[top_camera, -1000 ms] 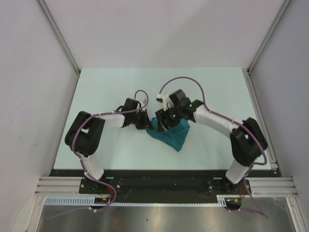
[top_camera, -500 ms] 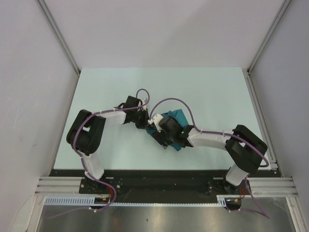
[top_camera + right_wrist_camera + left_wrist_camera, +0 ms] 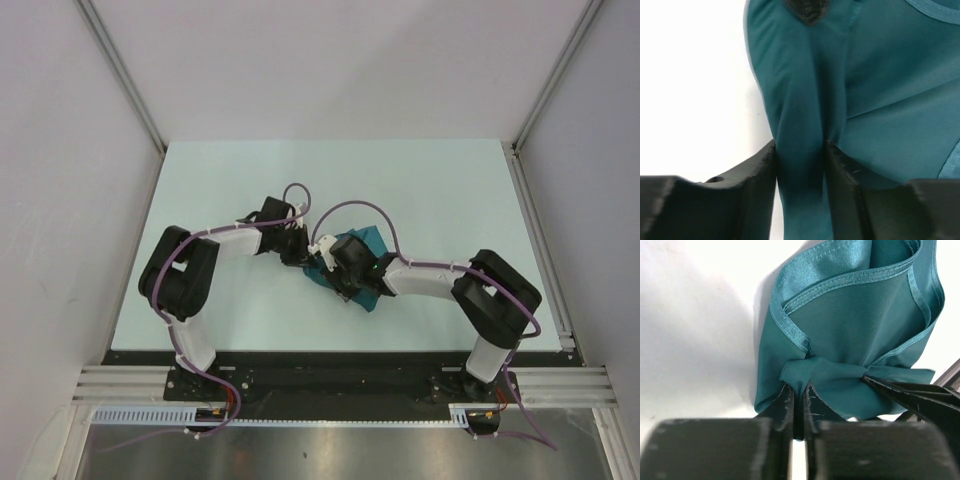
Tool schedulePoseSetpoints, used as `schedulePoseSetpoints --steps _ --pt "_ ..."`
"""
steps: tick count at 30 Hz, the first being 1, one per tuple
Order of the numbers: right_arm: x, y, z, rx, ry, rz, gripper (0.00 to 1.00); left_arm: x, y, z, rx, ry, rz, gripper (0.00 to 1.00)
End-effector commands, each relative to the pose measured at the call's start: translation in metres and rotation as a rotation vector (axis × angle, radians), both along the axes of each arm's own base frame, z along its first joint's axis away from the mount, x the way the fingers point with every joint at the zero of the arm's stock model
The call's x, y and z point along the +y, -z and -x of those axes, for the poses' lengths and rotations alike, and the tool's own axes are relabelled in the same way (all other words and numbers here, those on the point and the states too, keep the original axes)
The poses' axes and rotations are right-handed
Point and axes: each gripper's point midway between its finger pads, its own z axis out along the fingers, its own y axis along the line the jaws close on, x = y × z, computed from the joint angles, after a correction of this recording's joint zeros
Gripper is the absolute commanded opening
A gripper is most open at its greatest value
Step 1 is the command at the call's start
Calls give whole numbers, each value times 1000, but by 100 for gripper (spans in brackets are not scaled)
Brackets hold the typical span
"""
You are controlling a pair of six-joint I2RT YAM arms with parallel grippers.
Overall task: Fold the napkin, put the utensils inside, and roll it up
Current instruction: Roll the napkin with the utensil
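Note:
The dark teal napkin [image 3: 366, 243] lies bunched and folded over itself at the middle of the table. The left gripper [image 3: 303, 257] is shut on a gathered corner at the napkin's left edge [image 3: 840, 320], the cloth pinched between its tips [image 3: 799, 388]. The right gripper [image 3: 338, 284] comes in low from the right, its fingers pressed against both sides of a raised fold [image 3: 801, 145] of the napkin [image 3: 880, 90]. One right finger [image 3: 912, 394] shows next to the left gripper's pinch. No utensils are in view.
The pale table [image 3: 450, 190] is bounded by white walls with metal rails [image 3: 535, 225] on each side. Both arms bend inward over the table's near half, purple cables looping above them.
The right arm swung down and to the left onto the napkin's near side. Its jaws narrowed around a fold. The left gripper kept its hold and barely moved.

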Motion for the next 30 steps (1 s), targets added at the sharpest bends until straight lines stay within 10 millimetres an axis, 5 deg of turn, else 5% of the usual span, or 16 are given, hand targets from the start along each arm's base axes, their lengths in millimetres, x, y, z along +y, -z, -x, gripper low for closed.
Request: schedulePoseSetpoints --steps 1,2,3,6,11,15,30 --pt "-4 14 18 269 34 -81 34 -2 -19 -18 -92 1 4 23" --pt "-3 14 21 312 33 -105 31 -1 -29 -23 -119 -16 8 33" --pt "2 13 31 391 16 -147 28 2 -33 -27 -136 -30 9 55" --pt "5 6 41 527 13 -209 21 17 -49 -37 -196 -85 -15 72" --pt "12 -5 47 724 32 -297 18 41 -60 -37 -263 -166 -72 77" --pt "19 -10 49 814 19 -356 17 47 -54 -18 -302 -162 -47 77" --pt "12 9 39 970 97 -516 15 14 -37 -11 -314 -81 98 77"
